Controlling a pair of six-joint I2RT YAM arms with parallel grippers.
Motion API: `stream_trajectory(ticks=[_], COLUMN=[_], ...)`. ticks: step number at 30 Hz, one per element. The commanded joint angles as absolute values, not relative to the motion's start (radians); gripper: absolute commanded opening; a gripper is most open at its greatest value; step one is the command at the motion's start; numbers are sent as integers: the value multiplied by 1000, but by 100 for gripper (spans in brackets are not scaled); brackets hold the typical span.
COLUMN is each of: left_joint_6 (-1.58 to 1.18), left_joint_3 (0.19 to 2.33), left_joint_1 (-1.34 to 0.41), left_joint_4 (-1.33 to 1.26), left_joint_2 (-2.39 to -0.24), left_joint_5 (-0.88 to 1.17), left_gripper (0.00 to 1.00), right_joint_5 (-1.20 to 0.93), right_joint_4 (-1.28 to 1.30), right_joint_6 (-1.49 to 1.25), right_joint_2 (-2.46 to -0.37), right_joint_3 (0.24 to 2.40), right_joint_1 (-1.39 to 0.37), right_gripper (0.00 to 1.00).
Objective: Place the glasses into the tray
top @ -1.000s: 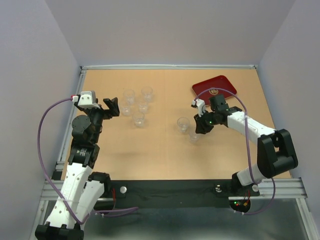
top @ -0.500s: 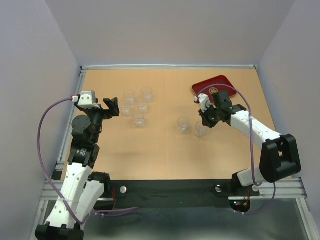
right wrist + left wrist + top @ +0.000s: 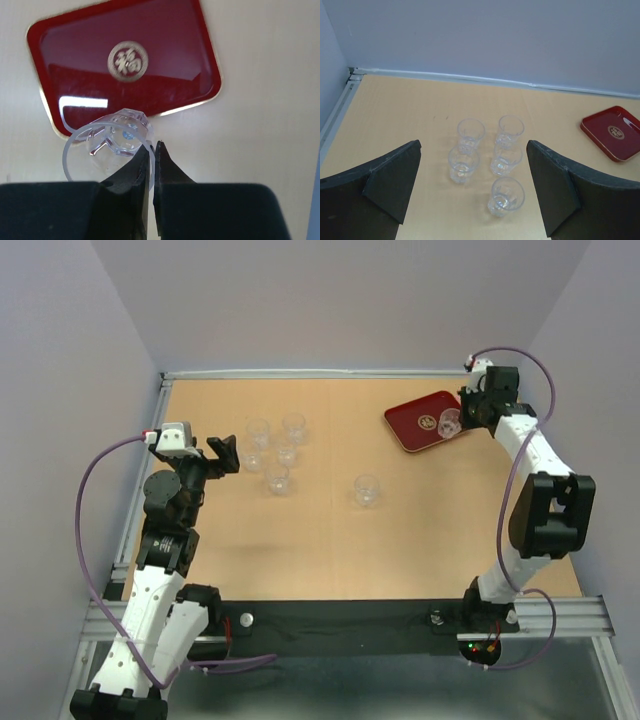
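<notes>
On the tabletop (image 3: 320, 540), five glasses (image 3: 277, 478) are clustered before the released left hand (image 3: 228, 454), a lone glass (image 3: 367, 489) apart; another glass (image 3: 112, 145) is rim-clamped by the right hand (image 3: 152, 150) over the tray (image 3: 165, 60) edge.

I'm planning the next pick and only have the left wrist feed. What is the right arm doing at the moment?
Observer: The right gripper is shut on the rim of one glass, which it holds over the tray's edge.
Operator: Is anything in the tray yet?
Observer: No. The tray is bare around its emblem.
Operator: I count five glasses. Are there any others?
Observer: Yes, a lone glass stands upright by itself, off to the right of your frame.
</notes>
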State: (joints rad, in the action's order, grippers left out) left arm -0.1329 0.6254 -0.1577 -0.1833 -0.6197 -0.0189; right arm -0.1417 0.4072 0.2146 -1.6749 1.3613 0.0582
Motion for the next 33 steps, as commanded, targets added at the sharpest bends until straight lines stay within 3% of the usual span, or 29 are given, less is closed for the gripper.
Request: stream_trajectory(ticks=[1, 6, 18, 27, 33], left_joint_6=[-133, -127, -118, -115, -117], left_joint_3=[646, 644, 647, 652, 653], left_joint_1=[-164, -163, -164, -164, -164], left_joint_4=[-235, -230, -225, -222, -224], left_joint_2=[-618, -626, -653, -666, -669], left_joint_5=[-9, -17, -28, -25, -23], left_gripper=[99, 99, 99, 99, 99], right_joint_5=[-5, 167, 175, 186, 173], right_joint_4=[290, 287, 287, 287, 287], right_joint_6=[26, -124, -204, -198, -196], right_joint_2=[-1768, -1962, -2200, -2270, -2299], right_joint_3=[1539, 1718, 1986, 2014, 2016], right_joint_1=[64, 64, 64, 63, 64], right_gripper=[0, 1, 0, 2, 8])
